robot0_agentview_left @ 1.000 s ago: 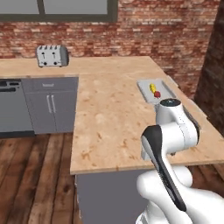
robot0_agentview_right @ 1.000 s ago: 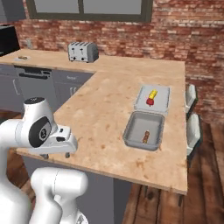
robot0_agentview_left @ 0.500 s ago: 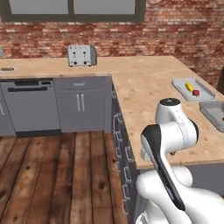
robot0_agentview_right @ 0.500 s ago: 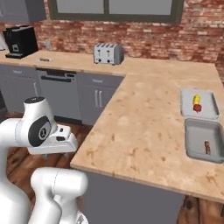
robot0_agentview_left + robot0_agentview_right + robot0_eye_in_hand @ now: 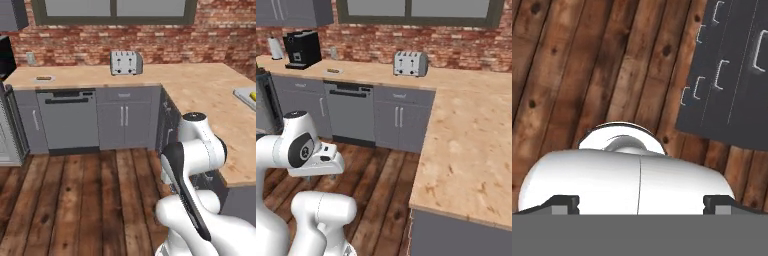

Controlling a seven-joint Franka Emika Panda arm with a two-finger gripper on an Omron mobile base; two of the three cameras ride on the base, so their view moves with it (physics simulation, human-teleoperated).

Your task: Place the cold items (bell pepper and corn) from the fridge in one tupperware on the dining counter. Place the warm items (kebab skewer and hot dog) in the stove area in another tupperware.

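At the right edge of the left base view, the pale tray (image 5: 246,95) on the tabletop (image 5: 210,95) is cut off, and a yellow bit in it (image 5: 253,96) is too cropped to name. A small flat object (image 5: 44,78) on the far tabletop by the wall is too small to identify, and at the left edge a steel appliance (image 5: 7,125) shows only as a sliver. In the hand view the tool (image 5: 640,202) shows just its two dark fingertips (image 5: 562,202), set wide apart, with the floor between them hidden behind the robot's white body.
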